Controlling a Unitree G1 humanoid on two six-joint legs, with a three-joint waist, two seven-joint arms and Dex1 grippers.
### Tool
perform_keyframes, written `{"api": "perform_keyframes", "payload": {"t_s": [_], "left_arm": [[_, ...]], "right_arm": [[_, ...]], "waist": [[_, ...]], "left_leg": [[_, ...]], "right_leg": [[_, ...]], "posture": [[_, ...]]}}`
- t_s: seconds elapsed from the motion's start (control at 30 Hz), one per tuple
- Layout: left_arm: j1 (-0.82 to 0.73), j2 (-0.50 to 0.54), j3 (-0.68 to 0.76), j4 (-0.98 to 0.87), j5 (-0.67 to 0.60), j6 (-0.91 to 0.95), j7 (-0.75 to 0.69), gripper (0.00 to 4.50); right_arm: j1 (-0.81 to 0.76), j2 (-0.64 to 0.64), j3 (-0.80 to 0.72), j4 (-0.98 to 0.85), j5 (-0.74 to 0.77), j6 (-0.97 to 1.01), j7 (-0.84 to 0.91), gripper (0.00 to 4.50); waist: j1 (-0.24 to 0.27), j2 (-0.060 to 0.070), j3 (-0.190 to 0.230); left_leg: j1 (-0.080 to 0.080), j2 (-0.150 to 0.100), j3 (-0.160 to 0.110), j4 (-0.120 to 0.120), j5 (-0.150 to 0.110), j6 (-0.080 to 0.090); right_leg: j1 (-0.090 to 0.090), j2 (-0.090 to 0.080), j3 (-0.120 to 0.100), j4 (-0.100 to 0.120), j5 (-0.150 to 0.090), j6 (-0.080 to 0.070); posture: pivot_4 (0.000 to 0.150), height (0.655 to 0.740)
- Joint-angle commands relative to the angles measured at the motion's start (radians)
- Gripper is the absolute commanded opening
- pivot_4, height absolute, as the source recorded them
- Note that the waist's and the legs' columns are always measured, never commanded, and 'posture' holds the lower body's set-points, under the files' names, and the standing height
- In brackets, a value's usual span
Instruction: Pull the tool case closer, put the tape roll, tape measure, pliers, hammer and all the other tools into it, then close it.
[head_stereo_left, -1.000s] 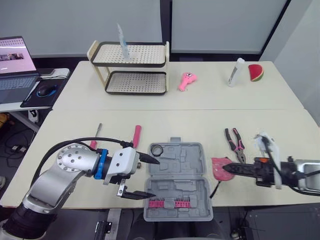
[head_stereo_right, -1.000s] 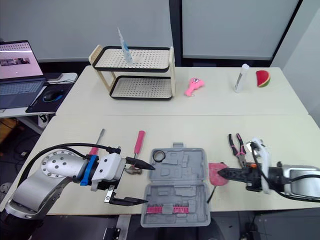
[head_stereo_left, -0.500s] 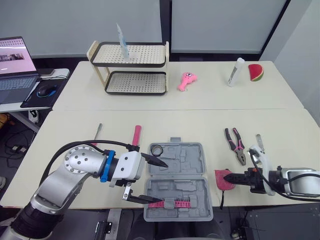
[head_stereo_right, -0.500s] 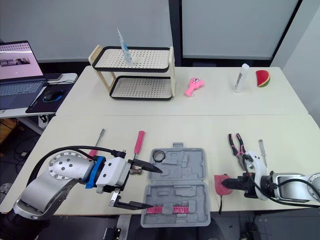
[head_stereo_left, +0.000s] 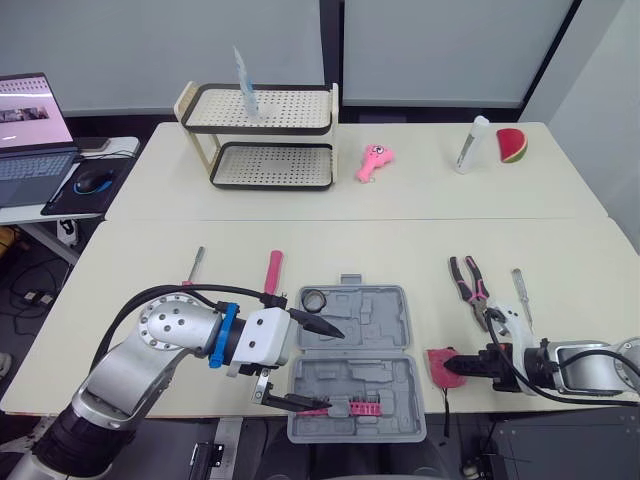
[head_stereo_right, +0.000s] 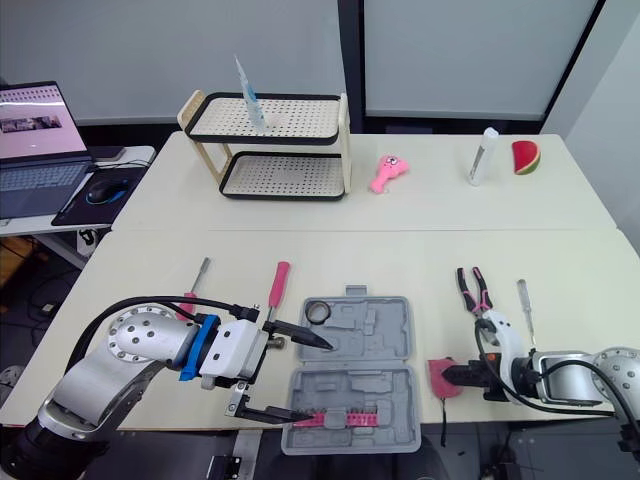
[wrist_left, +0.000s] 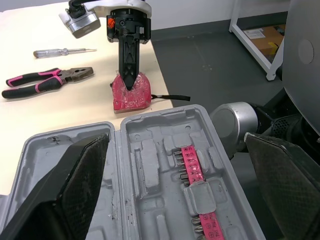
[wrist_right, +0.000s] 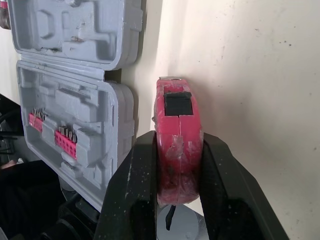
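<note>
At the left, a slim screwdriver (head_stereo_left: 196, 262) and a pink-handled tool (head_stereo_left: 273, 270) were unpacked on the table (head_stereo_left: 400, 250). The left gripper (head_stereo_left: 332, 370) was held over the open tool case (head_stereo_left: 372, 318), fingers spread and empty. The tape roll (head_stereo_left: 315, 299) was lodged in its far half. Beside the case, the tape measure (wrist_right: 178, 125) was pinched by the right gripper (wrist_right: 180, 141). Pliers (head_stereo_left: 468, 288), a second screwdriver (head_stereo_left: 519, 290) and closing were judged outstanding.

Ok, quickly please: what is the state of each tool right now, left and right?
Left tool: open, holding nothing.
Right tool: closed on the tape measure.
</note>
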Motion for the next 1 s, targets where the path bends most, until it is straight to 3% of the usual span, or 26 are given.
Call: {"api": "perform_keyframes", "payload": {"t_s": [0.03, 0.07, 0.13, 0.47, 0.57, 0.63, 0.73, 0.77, 0.87, 1.0], "left_arm": [[-0.007, -0.008, -0.014, -0.021, 0.007, -0.024, 0.003, 4.5], [-0.008, -0.009, -0.014, -0.019, 0.008, -0.025, 0.002, 4.5], [-0.009, -0.011, -0.014, -0.016, 0.009, -0.026, 0.002, 4.5], [-0.013, -0.023, -0.012, 0.006, 0.021, -0.03, 0.021, 4.5], [-0.014, -0.022, -0.009, 0.013, 0.02, -0.033, 0.023, 4.5], [-0.014, -0.022, -0.009, 0.018, 0.02, -0.036, 0.022, 4.5], [-0.024, -0.03, -0.018, 0.03, 0.028, -0.041, 0.025, 4.5], [-0.026, -0.032, -0.022, 0.032, 0.031, -0.041, 0.026, 4.5], [-0.028, -0.036, -0.028, 0.03, 0.038, -0.04, 0.031, 4.5], [-0.015, -0.035, -0.026, 0.018, 0.046, -0.04, 0.034, 4.5]], "right_arm": [[-0.001, 0.026, -0.035, 0.012, -0.017, 0.02, -0.001, 0.8], [-0.002, 0.032, -0.043, 0.016, -0.02, 0.026, -0.009, 0.8], [0.0, 0.033, -0.062, 0.021, -0.024, 0.041, -0.014, 1.53], [0.084, -0.08, -0.247, -0.03, 0.022, 0.126, 0.035, 3.46], [0.149, -0.191, -0.261, -0.2, -0.151, 0.027, 0.226, 4.42], [0.194, -0.24, -0.25, -0.283, -0.269, -0.08, 0.342, 4.47], [0.414, -0.396, -0.051, -0.376, -0.913, -0.818, 0.632, 4.47], [0.451, -0.407, -0.016, -0.357, -1.032, -0.976, 0.676, 4.47], [0.414, -0.335, 0.061, -0.226, -1.197, -1.244, 0.729, 4.47], [0.344, -0.232, 0.104, -0.117, -1.28, -1.365, 0.764, 4.47]], "waist": [[0.0, 0.0, 0.0], [0.0, 0.0, 0.0], [0.0, 0.0, 0.0], [0.001, 0.0, 0.0], [0.001, 0.001, 0.0], [0.0, 0.001, -0.001], [0.001, 0.002, -0.001], [0.002, 0.002, -0.001], [-0.001, 0.001, -0.001], [-0.004, 0.001, -0.001]], "left_leg": [[0.0, 0.0, 0.0, 0.0, 0.0, 0.0], [0.0, 0.0, 0.0, 0.0, 0.0, 0.0], [0.0, 0.0, 0.0, 0.0, 0.0, 0.0], [0.0, 0.0, 0.0, 0.0, 0.0, 0.0], [0.0, 0.0, 0.001, 0.0, 0.0, 0.0], [0.001, 0.0, 0.0, 0.0, 0.0, 0.0], [0.001, 0.0, 0.001, 0.0, 0.0, 0.0], [0.002, 0.0, 0.001, 0.0, 0.0, 0.0], [0.002, 0.0, 0.002, 0.0, 0.0, 0.0], [0.004, 0.0, 0.003, 0.0, 0.0, -0.001]], "right_leg": [[0.0, 0.0, 0.0, 0.0, 0.0, 0.0], [0.0, 0.0, 0.0, 0.0, 0.0, 0.0], [0.0, 0.0, 0.0, 0.0, 0.0, 0.0], [0.0, 0.0, 0.0, 0.0, 0.0, 0.0], [0.0, 0.0, 0.0, 0.0, 0.0, 0.0], [0.0, 0.001, 0.0, 0.0, 0.0, 0.0], [0.0, 0.001, -0.001, 0.0, 0.0, 0.0], [0.0, 0.001, -0.002, -0.001, 0.0, 0.001], [0.001, 0.001, -0.002, -0.001, 0.0, 0.001], [0.002, 0.001, -0.001, 0.0, 0.0, 0.001]], "posture": [[0.15, 0.7356], [0.15, 0.7356], [0.15, 0.7356], [0.15, 0.7356], [0.15, 0.7356], [0.15, 0.7356], [0.15, 0.7356], [0.15, 0.7356], [0.15, 0.7356], [0.15, 0.7356]]}}
